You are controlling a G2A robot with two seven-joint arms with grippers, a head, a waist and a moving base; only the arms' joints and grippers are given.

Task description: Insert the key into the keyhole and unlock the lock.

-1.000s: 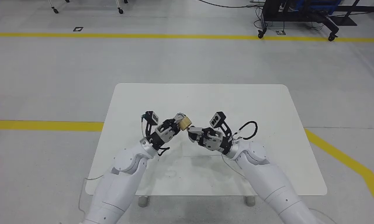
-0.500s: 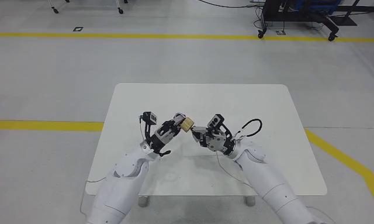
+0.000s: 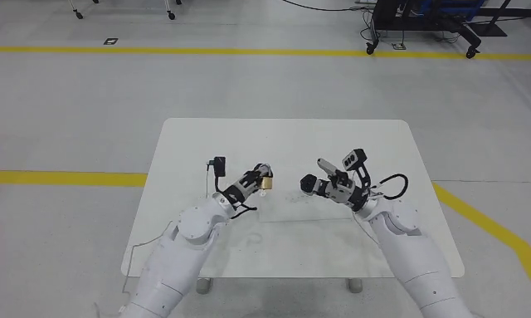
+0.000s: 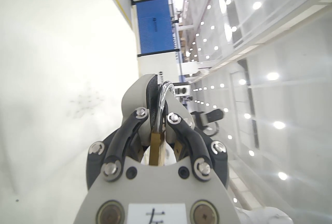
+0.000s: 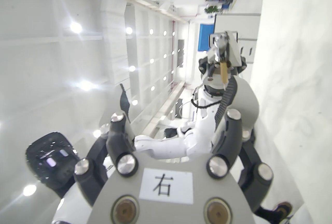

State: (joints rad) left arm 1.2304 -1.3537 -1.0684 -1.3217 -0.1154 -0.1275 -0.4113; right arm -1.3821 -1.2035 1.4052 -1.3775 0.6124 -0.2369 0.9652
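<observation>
Left gripper: fingers closed together on the lock. The silver shackle is pinched between the pads, and the brass body sits back toward the palm, edge-on in the left wrist view. In the top view the lock is seen just left of frame centre, held above the tabletop.

Right gripper: fingers spread wide, nothing between them. In the top view it is placed just right of centre, level with the lock and pointed toward it. A clear gap is left between the two, with no contact.

A strip of bare white tabletop is seen between the grippers and the near edge at lower frame. Broader bare surface runs toward the far edge and both side edges. Rounded corners are noted, and faint scuff marks are seen in the left wrist view.

Beyond the tabletop: pale grey floor crossed by yellow lines, one behind the tabletop and one at mid-frame. A dark wheeled cart is noted at upper right and stand legs at upper left.
</observation>
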